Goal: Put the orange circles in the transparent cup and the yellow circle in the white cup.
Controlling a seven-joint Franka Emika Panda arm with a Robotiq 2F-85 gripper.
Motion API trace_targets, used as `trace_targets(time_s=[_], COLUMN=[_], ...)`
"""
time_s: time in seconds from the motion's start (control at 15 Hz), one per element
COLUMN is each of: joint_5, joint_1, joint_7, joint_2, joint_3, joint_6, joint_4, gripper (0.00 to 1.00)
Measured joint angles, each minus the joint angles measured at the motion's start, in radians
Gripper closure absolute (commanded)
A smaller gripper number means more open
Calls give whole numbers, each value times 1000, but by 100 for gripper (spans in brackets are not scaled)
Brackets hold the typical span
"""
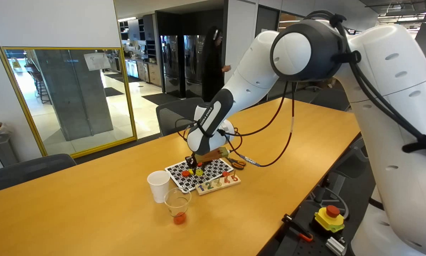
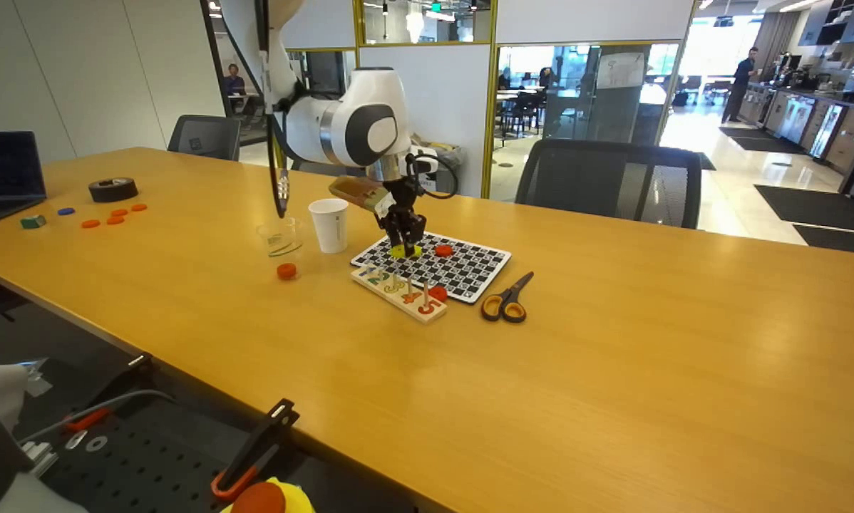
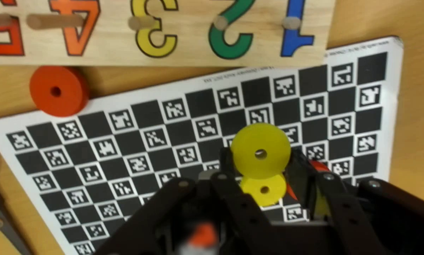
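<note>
The gripper (image 3: 261, 157) appears clamped on opposite edges of the yellow circle (image 3: 259, 141), over the checkered board (image 3: 169, 127) (a second yellow disc (image 3: 255, 193) shows partly behind the held one in the wrist view). The white cup (image 1: 159, 187) stands upright on the surface (image 1: 92, 213), near the board and beside the transparent cup (image 1: 175, 201), at whose base an orange circle (image 1: 179, 218) shows. For this step, the yellow circle should first be raised vertically, so that neither the second yellow disc nor the pegs (image 3: 220, 23) of the number board (image 3: 194, 42) are caught. The arm (image 1: 248, 92) should then travel above both cup rims, centring the yellow circle over the white cup before release. A struck rim would likely tip the cup.
</note>
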Motion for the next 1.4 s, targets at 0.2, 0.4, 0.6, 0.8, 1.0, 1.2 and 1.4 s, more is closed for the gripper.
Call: trace_targets(time_s=[0.2,0.4,0.6,0.8,1.0,1.2,1.4], joint_5=[-37,-83,-129,-161,-161,-157,-137], joint_1=[65,130,186,225,232,223,197], joint_7=[19,49,83,102,98,88,51], joint_2=[-45,-70,-74,-74,-74,-72,-71], joint_3=[-15,-29,-43,-49,-27,8,54], joint_6=[18,20,20,20,18,10,-26], joint_4=[1,13,39,61,72,76,78], gripper=[79,79,79,79,79,79,79])
